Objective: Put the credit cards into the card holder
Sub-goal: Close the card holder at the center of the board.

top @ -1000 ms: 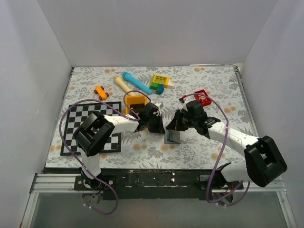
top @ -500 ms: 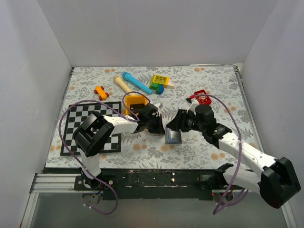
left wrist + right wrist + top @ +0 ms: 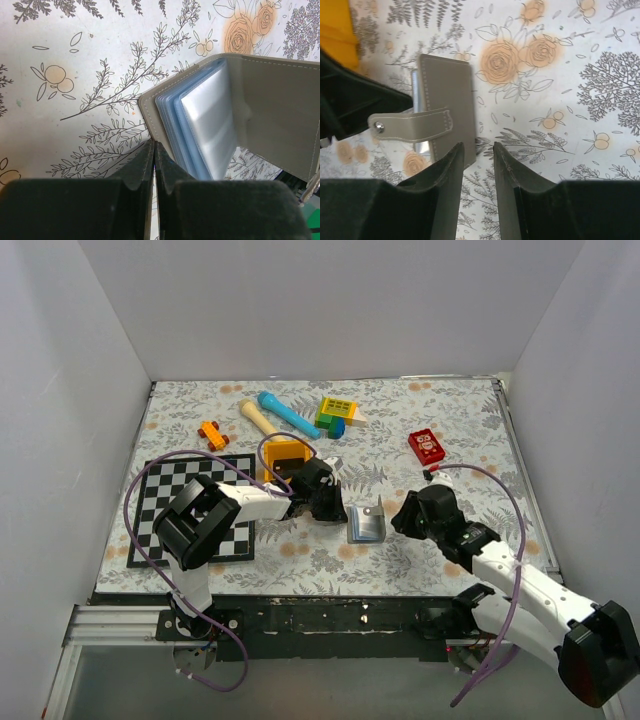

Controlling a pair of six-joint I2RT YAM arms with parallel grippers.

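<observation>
The grey card holder (image 3: 367, 525) lies open on the floral cloth between the two arms, one flap raised. In the left wrist view its grey cover (image 3: 265, 100) and pale blue pockets (image 3: 200, 125) face me. In the right wrist view its outer cover (image 3: 447, 90) and snap tab (image 3: 415, 127) show. My left gripper (image 3: 328, 506) is shut, its tips (image 3: 153, 145) at the holder's near edge; I see nothing between the fingers. My right gripper (image 3: 405, 516) is open and empty (image 3: 479, 147), low over the cloth just right of the holder. No black credit card is in view.
A red block (image 3: 427, 446) lies at the back right. An orange tray (image 3: 288, 452) stands behind the left gripper. A checkerboard (image 3: 165, 510) lies at the left. Toy sticks (image 3: 277, 412), a yellow-green block (image 3: 338, 412) and a small orange toy (image 3: 211, 432) lie at the back.
My right gripper has pulled back from the card holder, to the right and toward the near edge. The holder stays open. The left arm has barely moved.
</observation>
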